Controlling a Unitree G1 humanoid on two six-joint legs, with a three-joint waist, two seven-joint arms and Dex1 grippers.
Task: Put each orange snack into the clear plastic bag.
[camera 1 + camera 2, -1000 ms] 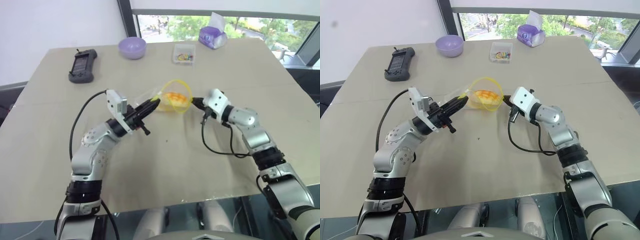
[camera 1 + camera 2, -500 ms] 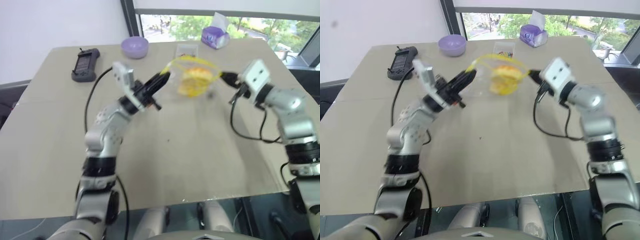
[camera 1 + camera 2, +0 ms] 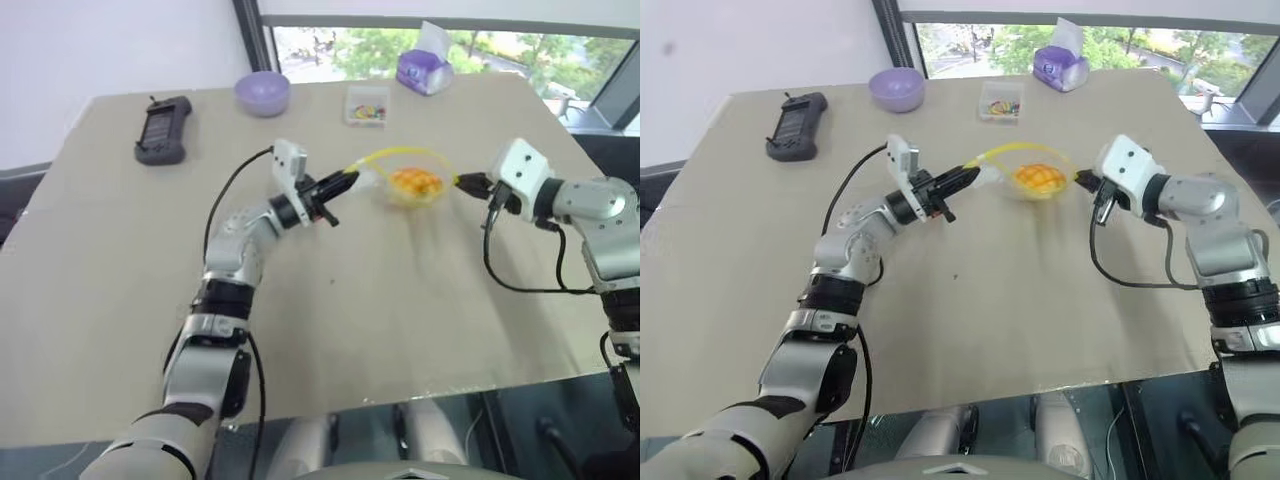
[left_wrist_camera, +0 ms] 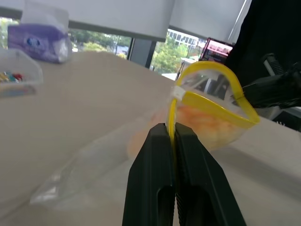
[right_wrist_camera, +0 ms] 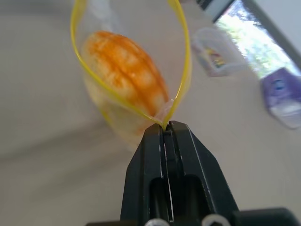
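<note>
The clear plastic bag [image 3: 405, 176] hangs above the table between my two grippers, its yellow-edged mouth held wide. Inside it lies an orange snack [image 5: 124, 73], the bun with the criss-cross top, also visible as the orange snack [image 3: 1037, 179]. Whether a second snack lies beneath it I cannot tell. My left gripper [image 3: 352, 180] is shut on the yellow rim at the bag's left end, and the left wrist view shows the black fingers [image 4: 162, 155] pinching the strip. My right gripper [image 3: 462, 182] is shut on the rim at the opposite end.
At the table's far side stand a lavender bowl [image 3: 263, 93], a small clear box of coloured bits [image 3: 366, 105] and a purple tissue pack [image 3: 424, 71]. A black handheld device [image 3: 163, 128] lies at the far left. Cables hang from both wrists.
Both grippers have lifted the bag with the snack off the table. The right gripper swung out to the right and the left reached forward, stretching the mouth wider.
</note>
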